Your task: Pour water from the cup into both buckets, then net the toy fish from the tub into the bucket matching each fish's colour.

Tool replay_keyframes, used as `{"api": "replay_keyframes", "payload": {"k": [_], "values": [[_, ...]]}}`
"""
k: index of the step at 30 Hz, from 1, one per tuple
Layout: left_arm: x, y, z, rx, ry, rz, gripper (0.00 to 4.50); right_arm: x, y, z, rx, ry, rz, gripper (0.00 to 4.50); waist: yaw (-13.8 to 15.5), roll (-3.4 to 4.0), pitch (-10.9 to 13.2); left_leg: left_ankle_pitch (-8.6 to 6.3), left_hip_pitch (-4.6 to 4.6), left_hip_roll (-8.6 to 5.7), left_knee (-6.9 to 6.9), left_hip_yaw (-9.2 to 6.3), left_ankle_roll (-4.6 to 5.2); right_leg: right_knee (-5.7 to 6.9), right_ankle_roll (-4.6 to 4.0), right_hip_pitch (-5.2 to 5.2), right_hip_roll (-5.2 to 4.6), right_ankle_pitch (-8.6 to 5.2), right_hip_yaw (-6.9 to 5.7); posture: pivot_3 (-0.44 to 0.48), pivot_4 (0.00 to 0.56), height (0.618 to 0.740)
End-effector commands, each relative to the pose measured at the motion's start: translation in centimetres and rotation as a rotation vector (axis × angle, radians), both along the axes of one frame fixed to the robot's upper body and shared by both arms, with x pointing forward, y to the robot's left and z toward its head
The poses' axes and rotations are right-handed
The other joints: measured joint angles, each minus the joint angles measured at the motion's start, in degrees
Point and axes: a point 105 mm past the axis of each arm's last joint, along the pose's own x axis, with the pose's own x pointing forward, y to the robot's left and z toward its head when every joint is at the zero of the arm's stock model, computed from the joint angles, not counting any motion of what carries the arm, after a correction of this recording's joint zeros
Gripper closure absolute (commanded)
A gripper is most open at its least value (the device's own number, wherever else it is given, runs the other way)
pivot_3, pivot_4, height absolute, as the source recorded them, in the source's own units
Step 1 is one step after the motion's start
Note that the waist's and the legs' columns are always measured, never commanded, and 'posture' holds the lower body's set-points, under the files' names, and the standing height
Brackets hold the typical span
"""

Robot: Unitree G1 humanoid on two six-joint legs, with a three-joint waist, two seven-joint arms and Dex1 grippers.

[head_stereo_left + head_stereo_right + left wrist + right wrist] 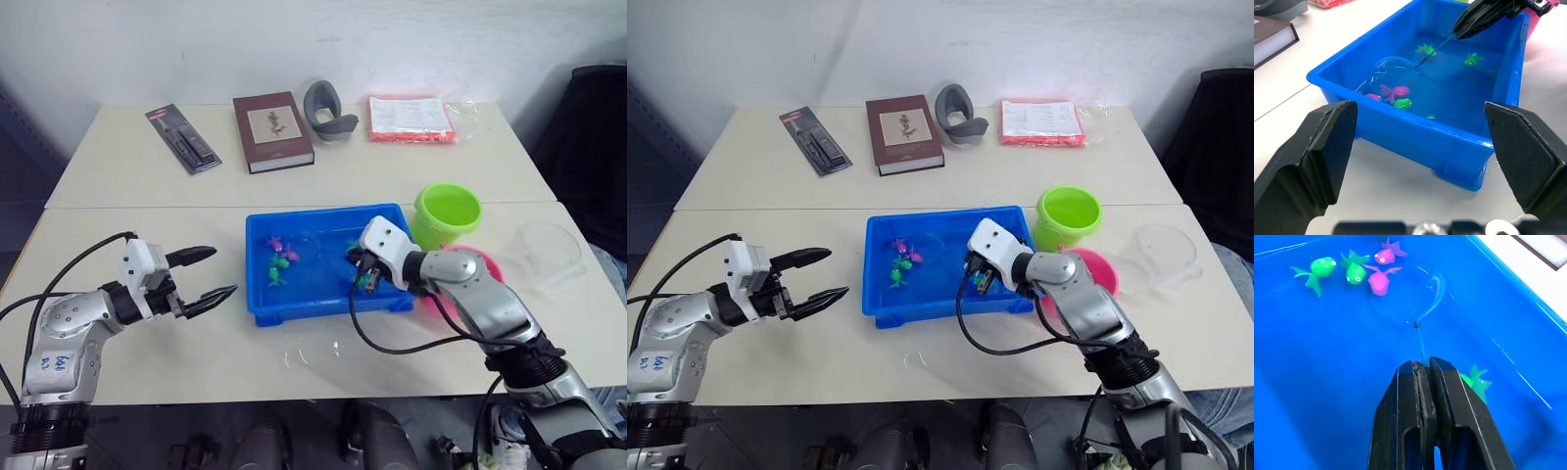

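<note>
The blue tub [294, 305] holds water and several toy fish, pink [1379, 281] and green [1322, 267], clustered at its left end; two more green fish [1476, 383] lie near my right fingers. My right gripper [361, 276] reaches into the tub's right end, shut on the thin handle of the net [1416, 324], whose hoop lies in the water next to the fish cluster. My left gripper [224, 270] hovers open left of the tub, holding nothing. The green bucket [448, 213] stands behind the tub's right corner. The pink bucket [487, 264] is partly hidden by my right arm. The clear cup [549, 250] stands at the far right.
On the back table lie a pen pack [183, 138], a brown book [272, 130], a grey curved object [328, 110] and a red packet [409, 117]. Spilled water [313, 352] glistens on the table in front of the tub. A black chair [588, 147] stands at the right.
</note>
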Motion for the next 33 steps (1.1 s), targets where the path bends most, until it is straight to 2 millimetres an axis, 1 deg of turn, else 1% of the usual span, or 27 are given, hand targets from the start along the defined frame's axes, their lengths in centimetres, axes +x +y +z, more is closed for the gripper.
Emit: {"api": "replay_keyframes", "payload": {"k": [1, 8, 12, 15, 19, 21, 24, 28, 30, 33], "values": [[0.0, -0.3, 0.7, 0.004, -0.037, -0.014, 0.06, -0.3, 0.3, 2.4, 0.126, -0.004, -0.002, 4.50, 0.0, 0.00, 0.0, 0.00, 0.00, 0.01, 0.00, 0.00, 0.00, 0.00, 0.00, 0.00, 0.00, 0.00, 0.00, 0.000, 0.150, 0.740], [0.1, -0.3, 0.6, 0.007, -0.037, -0.017, 0.06, -1.0, -0.8, 2.3, 0.151, 0.057, -0.017, 4.50, 0.1, 0.00, 0.0, 0.00, 0.00, 0.00, -0.02, 0.00, 0.00, -0.01, 0.00, 0.00, -0.01, 0.00, 0.00, 0.000, 0.150, 0.740], [0.2, -0.4, 0.7, 0.006, -0.040, -0.025, 0.06, -1.9, -1.7, 3.0, 0.201, 0.086, -0.019, 4.50, 0.1, 0.00, 0.0, 0.00, -0.01, -0.01, -0.02, 0.00, 0.00, -0.01, 0.00, -0.01, -0.03, 0.00, 0.02, 0.000, 0.150, 0.740], [0.4, -0.9, 1.0, 0.001, -0.050, -0.052, 0.06, -3.0, -2.6, 4.0, 0.244, 0.093, -0.008, 4.50, 0.2, 0.00, 0.0, 0.00, -0.01, 0.00, -0.03, -0.01, 0.00, -0.02, 0.00, -0.01, -0.03, 0.00, 0.00, 0.000, 0.150, 0.740], [0.7, -3.2, 2.5, -0.021, -0.097, -0.138, 0.06, -4.9, -5.0, 5.6, 0.284, 0.035, -0.036, 4.50, 0.5, 0.00, 0.0, -0.01, -0.03, -0.02, -0.03, -0.02, 0.00, -0.03, 0.00, 0.00, -0.01, 0.00, -0.01, 0.000, 0.150, 0.740], [0.7, -4.4, 2.8, -0.033, -0.105, -0.180, 0.06, -5.9, -5.8, 5.9, 0.289, 0.030, -0.051, 4.50, 0.6, 0.00, 0.0, -0.01, -0.05, -0.10, -0.03, -0.06, 0.01, -0.04, 0.02, 0.01, 0.00, 0.01, -0.03, 0.000, 0.150, 0.740], [0.8, -6.4, 3.1, -0.050, -0.107, -0.261, 0.06, -8.1, -6.9, 6.6, 0.310, 0.005, -0.070, 4.50, 0.6, 0.00, 0.0, 0.00, -0.05, -0.14, -0.06, -0.07, 0.04, -0.05, 0.05, 0.03, 0.01, 0.03, -0.02, 0.000, 0.150, 0.740], [1.5, -8.2, 3.6, -0.066, -0.113, -0.336, 0.06, -10.2, -9.3, 7.4, 0.322, -0.065, -0.185, 4.50, 0.9, -0.01, 0.0, 0.00, -0.02, -0.14, -0.05, -0.06, 0.04, -0.04, 0.05, 0.04, 0.09, 0.03, 0.00, 0.000, 0.150, 0.740], [1.9, -9.0, 3.5, -0.071, -0.105, -0.380, 0.06, -11.7, -11.0, 7.5, 0.316, -0.102, -0.268, 4.50, 1.3, -0.01, 0.0, 0.01, -0.01, -0.15, -0.06, -0.04, 0.04, -0.04, 0.06, 0.04, 0.11, 0.03, 0.02, 0.000, 0.150, 0.740], [2.2, -10.1, 3.4, -0.080, -0.099, -0.430, 0.06, -13.5, -12.8, 7.6, 0.303, -0.150, -0.356, 4.50, 1.7, 0.00, 0.0, 0.01, 0.05, -0.15, -0.08, 0.01, 0.04, -0.05, 0.06, 0.07, 0.17, 0.03, 0.07, 0.000, 0.150, 0.740]]}}
